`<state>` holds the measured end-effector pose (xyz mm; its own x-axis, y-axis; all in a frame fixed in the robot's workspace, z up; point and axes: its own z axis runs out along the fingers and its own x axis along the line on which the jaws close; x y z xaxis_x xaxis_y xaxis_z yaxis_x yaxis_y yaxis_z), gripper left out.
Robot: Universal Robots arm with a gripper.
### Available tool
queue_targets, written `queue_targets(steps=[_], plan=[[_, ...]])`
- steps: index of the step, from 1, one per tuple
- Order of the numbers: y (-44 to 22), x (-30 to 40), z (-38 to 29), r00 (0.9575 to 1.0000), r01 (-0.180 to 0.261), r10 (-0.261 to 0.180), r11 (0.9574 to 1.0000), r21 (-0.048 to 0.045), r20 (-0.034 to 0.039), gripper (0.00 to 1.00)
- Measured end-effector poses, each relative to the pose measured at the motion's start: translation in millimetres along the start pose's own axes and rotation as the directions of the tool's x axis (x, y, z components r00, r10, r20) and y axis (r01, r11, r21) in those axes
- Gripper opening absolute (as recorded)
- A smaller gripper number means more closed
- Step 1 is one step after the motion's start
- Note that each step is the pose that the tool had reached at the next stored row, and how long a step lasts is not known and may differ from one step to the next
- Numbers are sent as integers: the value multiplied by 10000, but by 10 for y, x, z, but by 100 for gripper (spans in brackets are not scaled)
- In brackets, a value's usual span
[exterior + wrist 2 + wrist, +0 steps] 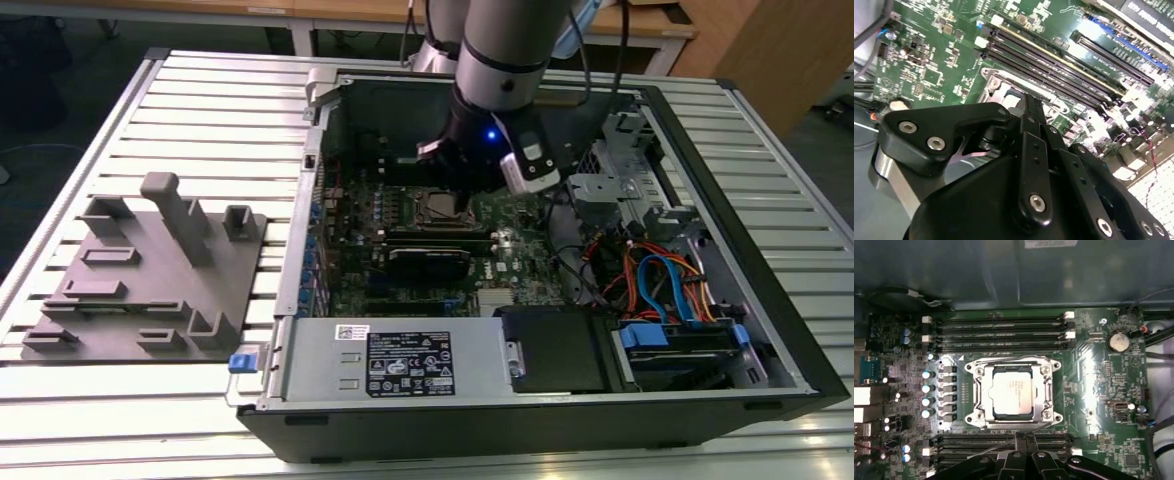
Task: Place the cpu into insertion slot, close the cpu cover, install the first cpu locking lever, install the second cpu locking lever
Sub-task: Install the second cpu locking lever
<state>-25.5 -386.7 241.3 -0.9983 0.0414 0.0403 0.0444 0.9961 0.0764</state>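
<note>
Cpu (1013,391) seated under closed cpu cover (1013,416); jaws pinched together, empty, beside socket

One cpu (1012,391), one cpu cover (1044,390)

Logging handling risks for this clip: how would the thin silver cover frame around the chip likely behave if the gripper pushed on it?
The cover frame looks like thin sheet metal, so probably light and slightly springy. It lies flat around the chip, so a downward push should meet firm support. The gripper sits at its edge; bare metal may be slippery.
</note>
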Motion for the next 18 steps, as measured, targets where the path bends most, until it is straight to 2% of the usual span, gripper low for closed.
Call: queue_targets(steps=[4,6,11,16,18], plan=[[-11,30,40,9997,232,-232,9997,1,-38,10],[-15,36,46,9993,361,-362,9993,-52,-52,10],[-81,92,44,9993,375,-377,9986,-360,-53,10],[-156,142,41,9992,381,-385,9976,-578,-56,10],[-175,181,44,9992,386,-391,9968,-704,-57,10]])
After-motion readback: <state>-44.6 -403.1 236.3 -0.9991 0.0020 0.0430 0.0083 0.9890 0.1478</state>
